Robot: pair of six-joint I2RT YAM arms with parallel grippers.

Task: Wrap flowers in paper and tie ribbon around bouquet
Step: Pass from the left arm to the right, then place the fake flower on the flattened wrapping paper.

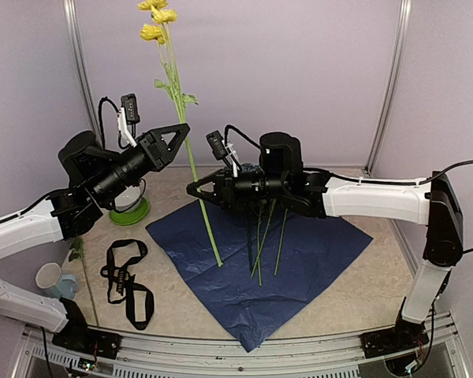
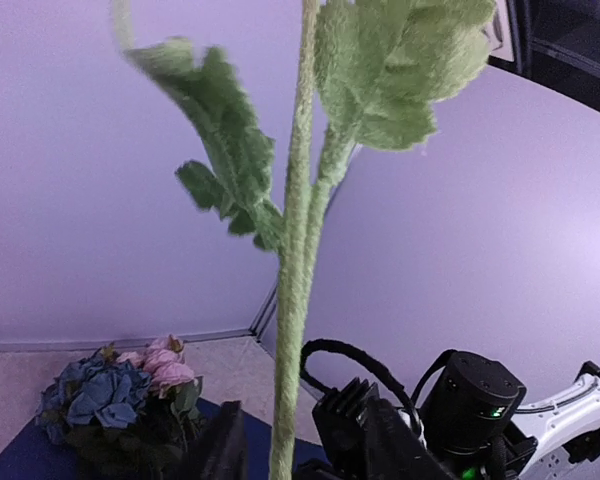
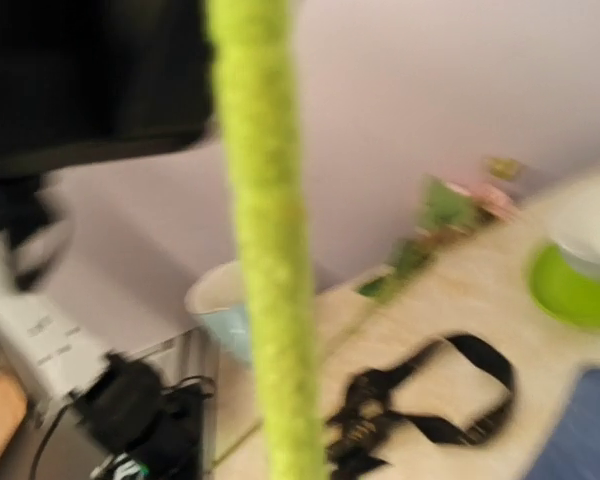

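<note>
While closed, right hand (image 1: 192,189) on stem (image 1: 212,236)

The paper (image 1: 252,260) shows plain navy; the tall stem (image 1: 210,228) over it is fuzzy light green, topped by yellow blooms (image 1: 156,16). To its left are a black ribbon (image 1: 120,276) with small pale print, a bright green saucer (image 1: 130,216) and a pale blue cup (image 1: 49,277). The roses (image 2: 165,365) are pink, the hydrangea (image 2: 90,395) blue-green.
</note>
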